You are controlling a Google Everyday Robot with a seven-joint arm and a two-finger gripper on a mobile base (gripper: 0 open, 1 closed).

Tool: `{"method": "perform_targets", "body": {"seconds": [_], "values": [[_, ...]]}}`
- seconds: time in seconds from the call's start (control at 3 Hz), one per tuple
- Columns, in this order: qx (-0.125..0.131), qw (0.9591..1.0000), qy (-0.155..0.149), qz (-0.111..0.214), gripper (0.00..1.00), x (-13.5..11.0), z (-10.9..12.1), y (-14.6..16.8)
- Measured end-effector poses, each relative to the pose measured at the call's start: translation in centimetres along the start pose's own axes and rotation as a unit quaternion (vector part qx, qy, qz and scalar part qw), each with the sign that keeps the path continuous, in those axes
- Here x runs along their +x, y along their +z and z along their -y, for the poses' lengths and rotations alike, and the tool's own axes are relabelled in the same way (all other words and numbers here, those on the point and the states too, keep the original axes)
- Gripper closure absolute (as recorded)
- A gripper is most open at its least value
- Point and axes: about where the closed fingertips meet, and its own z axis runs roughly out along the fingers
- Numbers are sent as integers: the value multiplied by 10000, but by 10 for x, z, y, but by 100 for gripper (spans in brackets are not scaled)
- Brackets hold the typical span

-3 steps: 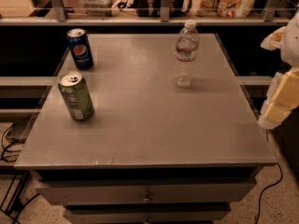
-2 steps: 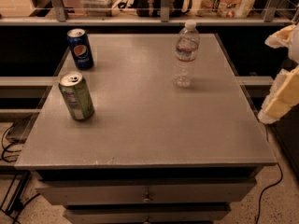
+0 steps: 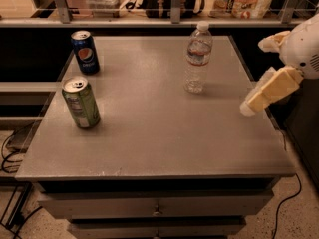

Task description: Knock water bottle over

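Note:
The water bottle (image 3: 198, 59) is a slim clear ribbed bottle with a white cap and a white-and-red label. It stands upright on the grey table (image 3: 149, 128), right of centre toward the back. My gripper (image 3: 253, 75) comes in from the right edge of the view, over the table's right edge. It is level with the bottle and a short way to its right, not touching it. Its two cream fingers (image 3: 266, 91) are spread apart with nothing between them.
A blue Pepsi can (image 3: 84, 52) stands at the back left. A green soda can (image 3: 80, 102) stands at the left, nearer the front. A shelf rail with bags and boxes runs behind the table. Drawers sit below the tabletop, and cables lie on the floor.
My gripper has moved left, from beside the table's right edge to over it, closer to the water bottle. The bottle and both cans have not moved.

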Motion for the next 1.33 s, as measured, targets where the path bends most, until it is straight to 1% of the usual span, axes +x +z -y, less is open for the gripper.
{"method": "perform_targets", "body": {"seconds": [0.33, 0.67, 1.0, 1.33], "values": [[-11, 9990, 167, 426, 0, -13, 15, 21], [-11, 9988, 183, 461, 0, -14, 16, 22], [-46, 9987, 248, 432, 0, -16, 13, 34], [-55, 9954, 478, 825, 0, -27, 19, 62]]}}
